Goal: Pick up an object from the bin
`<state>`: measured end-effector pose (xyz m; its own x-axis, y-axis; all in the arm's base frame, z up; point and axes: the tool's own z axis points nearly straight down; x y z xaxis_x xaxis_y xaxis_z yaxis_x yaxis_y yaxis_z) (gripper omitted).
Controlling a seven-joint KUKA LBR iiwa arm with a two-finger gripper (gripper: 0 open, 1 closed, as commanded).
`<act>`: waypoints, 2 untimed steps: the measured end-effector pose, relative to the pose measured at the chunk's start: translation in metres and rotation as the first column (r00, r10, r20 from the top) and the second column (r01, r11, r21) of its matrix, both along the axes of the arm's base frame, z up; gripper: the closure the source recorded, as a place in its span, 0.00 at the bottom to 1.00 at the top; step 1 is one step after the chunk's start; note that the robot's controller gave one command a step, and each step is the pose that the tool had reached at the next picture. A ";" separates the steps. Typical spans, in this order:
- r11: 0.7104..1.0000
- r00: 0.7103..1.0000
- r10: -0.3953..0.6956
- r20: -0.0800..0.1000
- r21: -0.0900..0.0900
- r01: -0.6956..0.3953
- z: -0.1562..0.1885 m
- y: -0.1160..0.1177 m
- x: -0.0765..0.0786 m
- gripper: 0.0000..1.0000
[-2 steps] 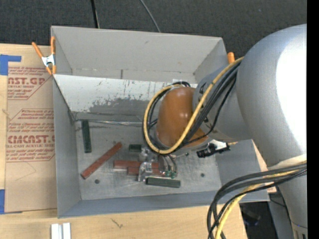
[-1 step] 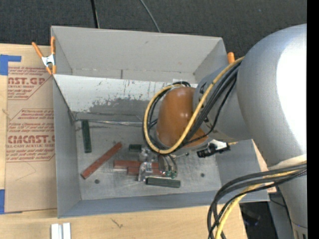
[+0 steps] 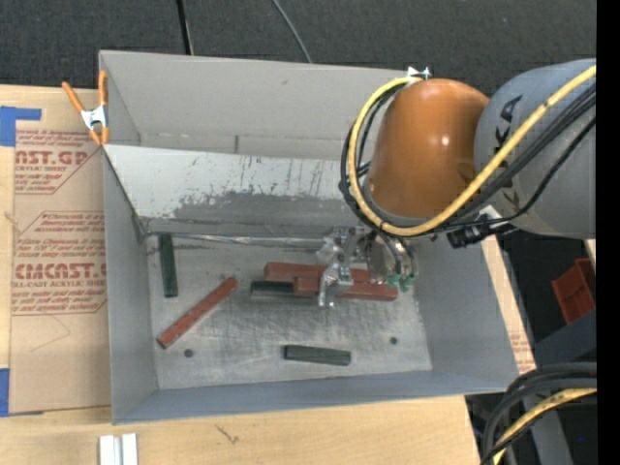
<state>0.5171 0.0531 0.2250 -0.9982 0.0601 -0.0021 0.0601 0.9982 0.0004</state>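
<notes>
The hand (image 3: 334, 277) is seen low over a red-brown bar (image 3: 291, 276) lying right of the middle of the bin (image 3: 129, 308); whether it is wide or narrow cannot be told. A dark green bar (image 3: 269, 288) lying against that bar could be dragged or caught along with it, spoiling the grip. Counted: two red-brown bars for certain, perhaps a third under the hand; three dark green bars

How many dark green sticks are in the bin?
3 dark green sticks: one by the left wall, one at the view's bottom, one in the middle beside a red block. The arm may hide more.
</notes>
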 end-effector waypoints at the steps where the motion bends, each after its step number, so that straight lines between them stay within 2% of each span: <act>1: 1.000 1.000 0.000 -0.001 0.000 0.000 0.000 0.000 0.000 1.00; 2: 1.000 1.000 0.017 -0.001 -0.001 -0.017 -0.001 0.000 -0.001 1.00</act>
